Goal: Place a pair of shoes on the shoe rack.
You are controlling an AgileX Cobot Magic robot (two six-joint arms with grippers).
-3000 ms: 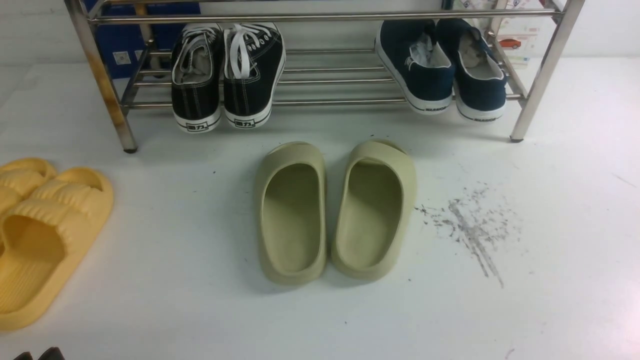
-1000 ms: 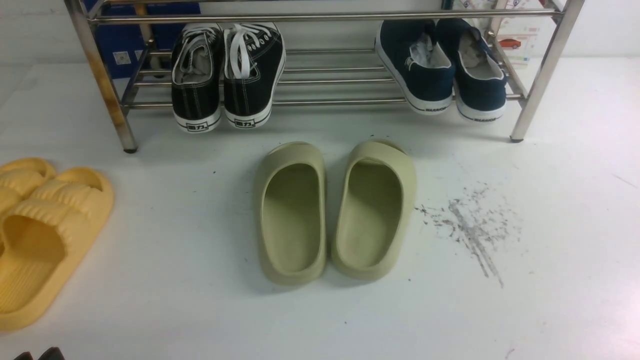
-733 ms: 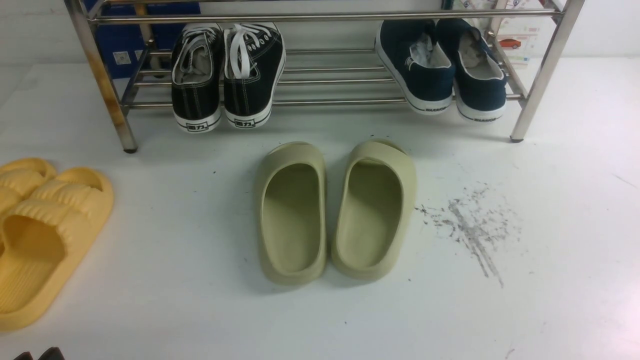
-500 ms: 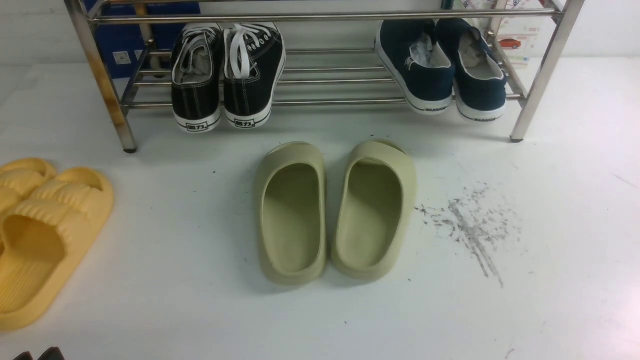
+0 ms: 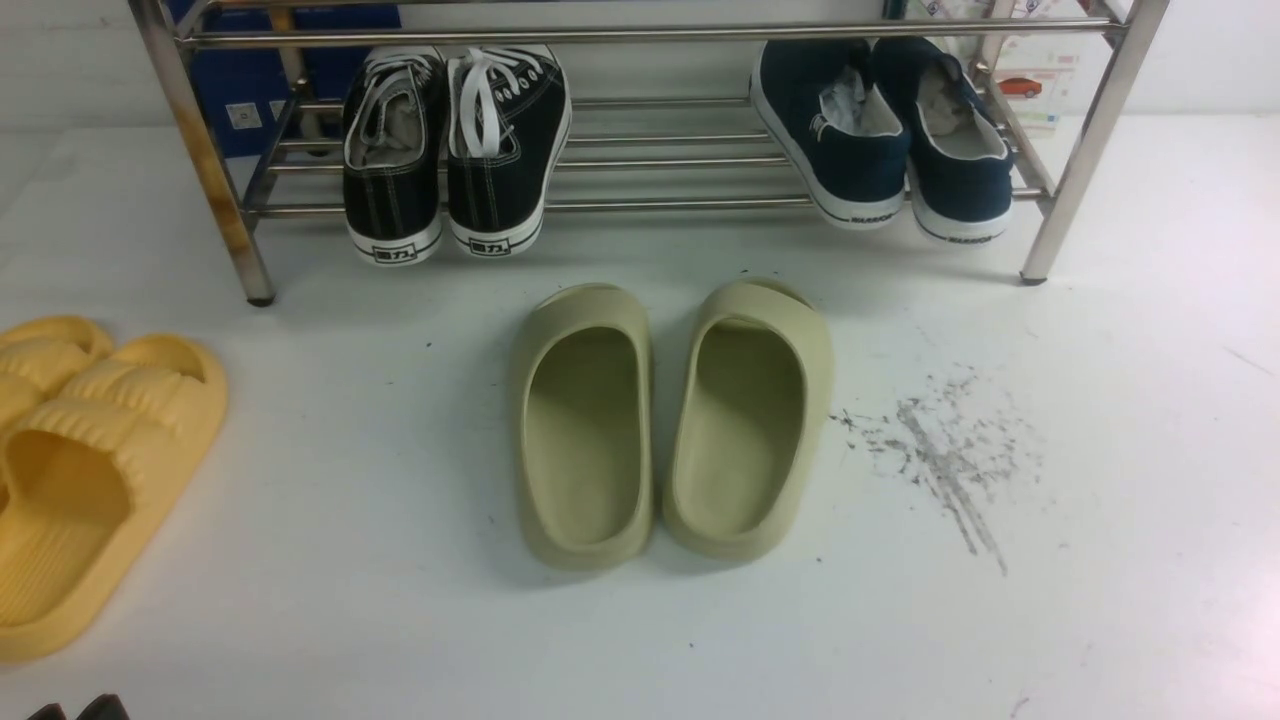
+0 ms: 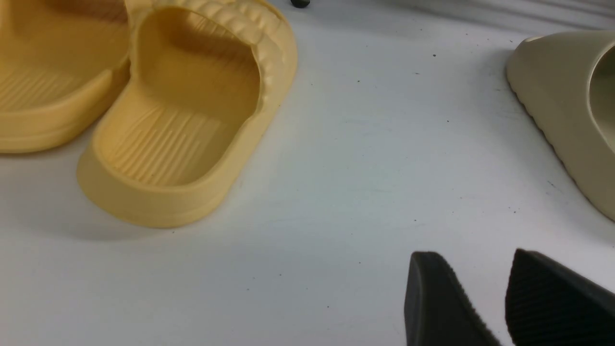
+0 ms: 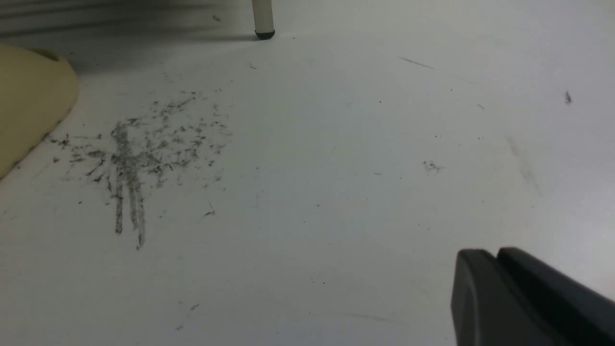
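**Nothing has shifted; navy pair sits on the rack**

Nothing has moved since the earlier frames. Nearest, the left gripper (image 6: 485,298) hovers over the white floor (image 5: 350,560) with its jaws apart and empty; the right gripper (image 7: 495,288) has its fingers pressed together, holding nothing. Yellow slides (image 5: 90,470) lie at the floor's left edge, olive-green slides (image 5: 670,420) side by side in the middle, a grey scuff mark (image 5: 940,450) just right of them. Farthest, the shoe rack (image 5: 650,205) carries black lace-up sneakers (image 5: 455,150) towards its left end and the navy slip-on shoes (image 5: 880,140) at its right end, heels facing forward.
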